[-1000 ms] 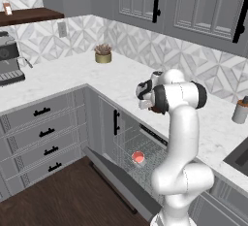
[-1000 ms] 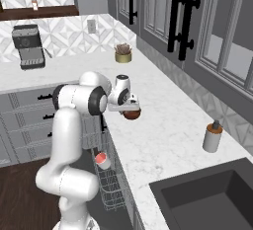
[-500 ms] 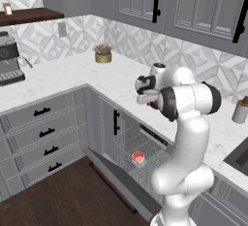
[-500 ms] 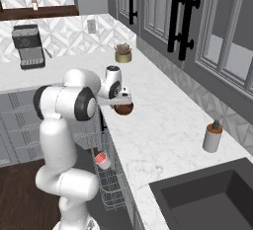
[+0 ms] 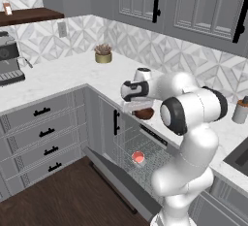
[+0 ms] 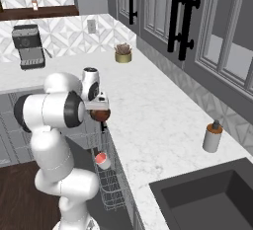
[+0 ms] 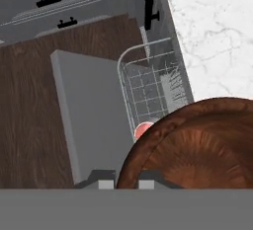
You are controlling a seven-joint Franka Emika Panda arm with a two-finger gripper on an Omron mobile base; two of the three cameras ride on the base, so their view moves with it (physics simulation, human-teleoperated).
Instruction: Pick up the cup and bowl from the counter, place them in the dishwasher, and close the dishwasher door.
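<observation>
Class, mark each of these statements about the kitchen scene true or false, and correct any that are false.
1. The gripper holds the brown bowl. True.
2. The cup stands on the counter. False: it already sits in the wire rack of the dishwasher.
3. The dishwasher door is open, folded down over the wooden floor. True.
4. The bowl rests in the rack beside the cup. False: it is in the air, near the counter edge, above the rack.
5. The soap dispenser lies on its side. False: it stands upright on the counter near the sink.
</observation>
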